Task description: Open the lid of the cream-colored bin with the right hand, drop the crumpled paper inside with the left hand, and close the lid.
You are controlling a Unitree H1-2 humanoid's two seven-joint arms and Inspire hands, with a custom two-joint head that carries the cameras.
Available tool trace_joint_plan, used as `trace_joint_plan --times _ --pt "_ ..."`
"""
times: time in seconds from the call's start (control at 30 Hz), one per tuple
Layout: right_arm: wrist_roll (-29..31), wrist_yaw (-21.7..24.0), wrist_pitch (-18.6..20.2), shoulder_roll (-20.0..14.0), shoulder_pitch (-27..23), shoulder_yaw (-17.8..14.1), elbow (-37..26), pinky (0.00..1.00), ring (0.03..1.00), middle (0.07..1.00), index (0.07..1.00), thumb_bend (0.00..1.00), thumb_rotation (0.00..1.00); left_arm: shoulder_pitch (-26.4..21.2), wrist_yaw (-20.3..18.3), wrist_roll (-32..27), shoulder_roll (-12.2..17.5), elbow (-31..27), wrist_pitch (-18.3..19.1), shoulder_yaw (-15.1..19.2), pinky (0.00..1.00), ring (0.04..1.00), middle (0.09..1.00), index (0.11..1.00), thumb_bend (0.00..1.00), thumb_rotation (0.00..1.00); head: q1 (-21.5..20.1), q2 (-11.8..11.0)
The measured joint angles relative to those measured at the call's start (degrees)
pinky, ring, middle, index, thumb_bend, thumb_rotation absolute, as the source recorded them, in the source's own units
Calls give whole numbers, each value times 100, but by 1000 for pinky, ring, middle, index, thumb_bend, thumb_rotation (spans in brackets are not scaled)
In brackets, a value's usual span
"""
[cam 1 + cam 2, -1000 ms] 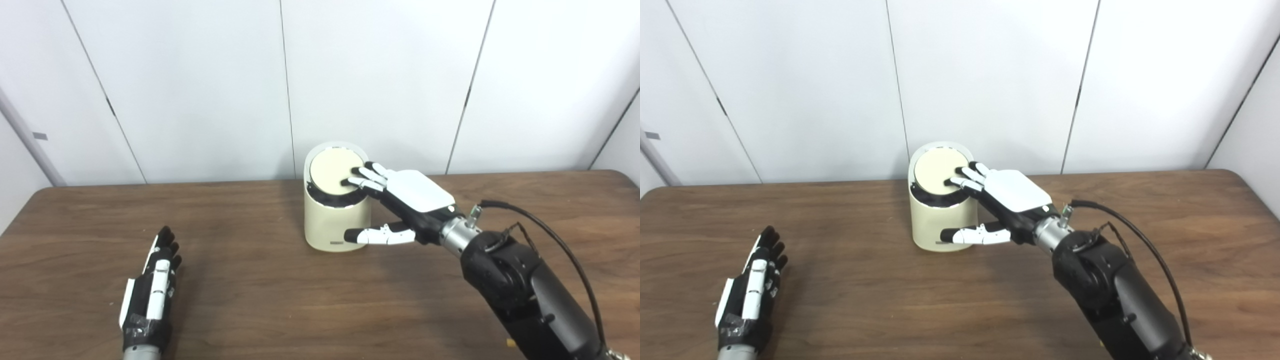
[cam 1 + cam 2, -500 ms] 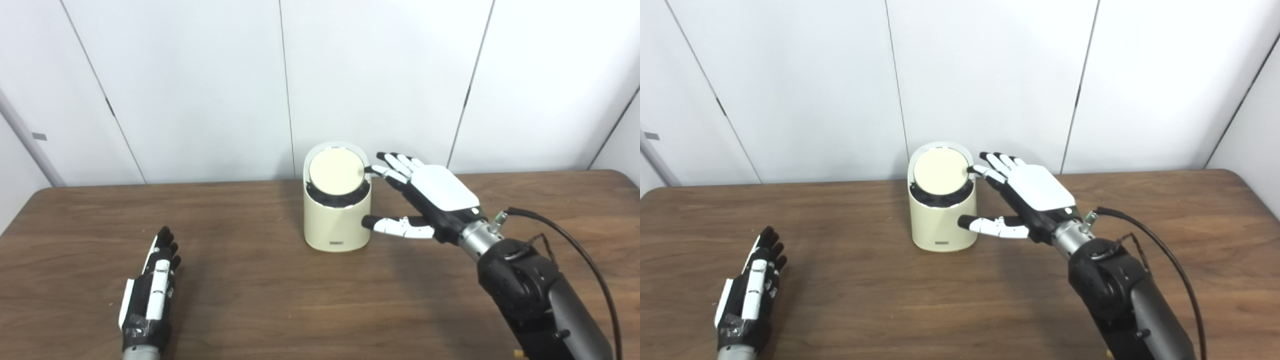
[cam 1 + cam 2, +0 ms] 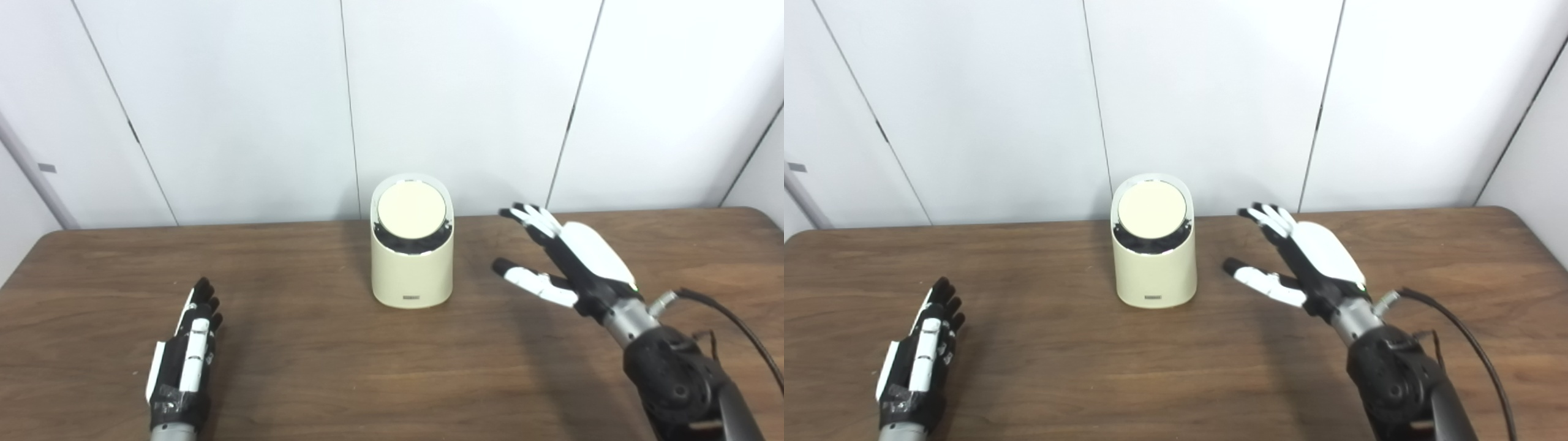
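Small dark label low on bin [image 3: 411, 263], unreadable. Bin mid-table [image 3: 306, 367], far side, lid [image 3: 411, 211] closed. Right hand [image 3: 569, 260] spread, empty, right of bin, apart. Left hand [image 3: 187, 361] flat, fingers straight, near left.

Both hands are black with white panels; the right hand [image 3: 572, 263] joins a silver wrist, a black forearm and a black cable [image 3: 744, 334]; the left hand [image 3: 184, 361] has tape at its wrist.

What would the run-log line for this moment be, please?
stage: lid closed | bin: upright on table | lid: shut | right hand: open, clear of bin | left hand: open, above table
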Motion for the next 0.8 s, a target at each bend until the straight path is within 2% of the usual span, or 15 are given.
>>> trace_joint_plan --times 0.17,0.3,0.43,0.57,0.63,0.7,0.8 --pt "481 -289 -19 45 162 -252 168 897 956 965 946 484 1000 8 -18 -59 30 -22 199 -9 1000 1000 1000 1000 484 817 -62 35" --pt "838 -709 -202 138 410 -452 455 878 926 942 920 553 1000 14 -66 -211 42 -27 237 4 1000 1000 1000 1000 464 815 -79 35" --pt "1352 -1108 -440 424 677 -676 798 888 906 918 908 539 1000 29 -133 -252 72 -28 241 11 1000 1000 1000 1000 424 859 -97 79" --pt "2298 -1115 -468 757 821 -888 876 946 951 955 945 515 1000 51 -142 -293 85 -38 244 46 1000 1000 1000 1000 434 868 -114 114" --pt "2804 -1059 -508 797 832 -959 906 989 974 973 958 537 1000 50 -146 -313 85 -44 246 46 1000 1000 1000 1000 442 865 -97 141" --pt "3198 -1049 -523 811 834 -1055 968 998 990 985 963 583 1000 50 -161 -377 85 -48 245 55 1000 1000 1000 1000 457 839 -97 158" --pt "3664 -1052 -513 866 906 -1187 1019 1000 998 996 972 593 1000 61 -183 -431 87 -51 244 82 1000 1000 1000 1000 473 841 -114 211"
